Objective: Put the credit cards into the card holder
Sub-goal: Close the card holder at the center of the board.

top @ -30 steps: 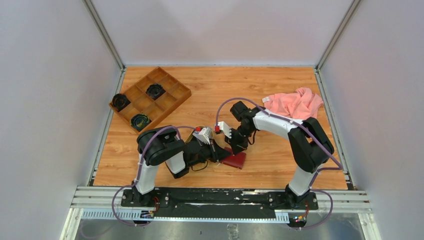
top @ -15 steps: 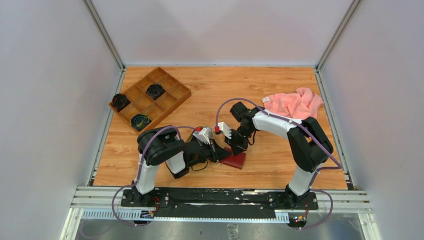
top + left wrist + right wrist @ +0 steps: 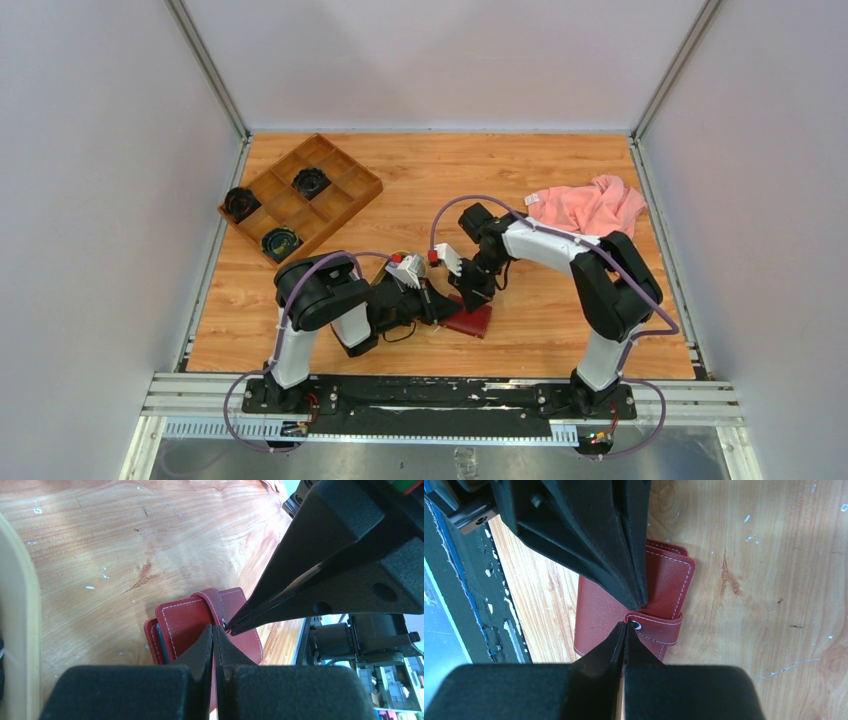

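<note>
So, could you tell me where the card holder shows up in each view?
Top external: card holder low centre.
Left wrist: lower centre, partly hidden.
Right wrist: centre, folded shut.
Shared landmark: left gripper and right gripper tips meeting at its snap tab.

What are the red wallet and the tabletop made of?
Card holder: smooth dark red leather or imitation, judging by pale edge stitching and a metal snap. Table: wood or wood-look laminate, with visible grain, slight sheen and small white scuffs.
</note>
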